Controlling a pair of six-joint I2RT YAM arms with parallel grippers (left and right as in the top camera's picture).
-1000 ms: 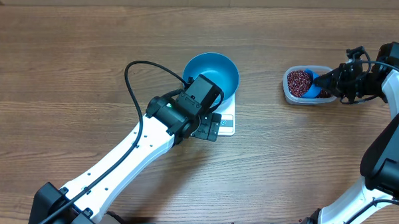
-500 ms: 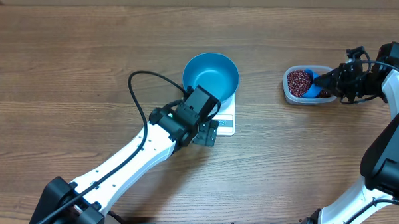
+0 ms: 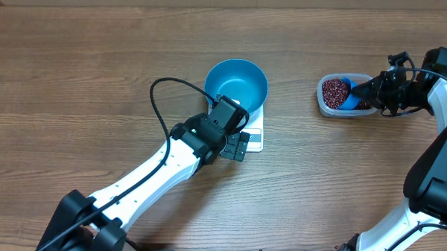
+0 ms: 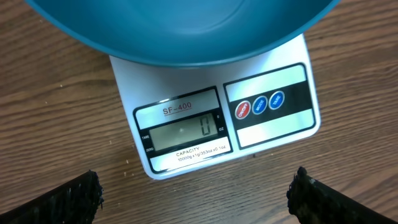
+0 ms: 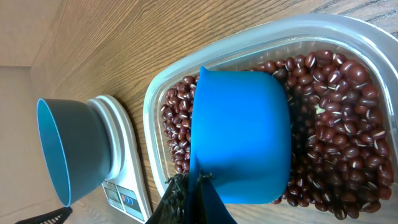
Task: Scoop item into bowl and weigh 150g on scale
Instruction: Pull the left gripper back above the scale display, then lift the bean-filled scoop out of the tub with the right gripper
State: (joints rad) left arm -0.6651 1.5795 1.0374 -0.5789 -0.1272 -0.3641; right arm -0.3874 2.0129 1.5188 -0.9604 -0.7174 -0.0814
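Right gripper [image 3: 365, 91]: at the far right of the table [image 3: 77, 61], jaws pinched tight on the thin handle of a small blue scoop [image 5: 239, 134], no gap visible between fingers and handle in the right wrist view. Scoop: rounded back turned toward the wrist camera, cup inside a clear tub [image 5: 348, 31], lying over the right part of its contents; how deep it is dug in, not discernible. Beans [image 5: 336, 124]: red-brown, heaped loose in the tub, visible on all sides of the scoop's cup and touching its edges, the largest exposed patch on the tub's left side in the overhead view. Left gripper [image 3: 236, 145]: jaws spread wide, nothing between them, poised just near of the scale [image 4: 267, 134], the two dark fingertips [image 4: 68, 199] at the lower corners of the left wrist view with bare wood between them, not touching scale or bowl. Scale: white, square, at table centre, display strip and three round buttons along its near edge, display showing 0. Bowl [image 3: 236, 81]: blue, deep, standing upright on the scale's platform, overhanging it on the far and left sides, well to the left of the tub, scoop and beans, apart from both grippers.
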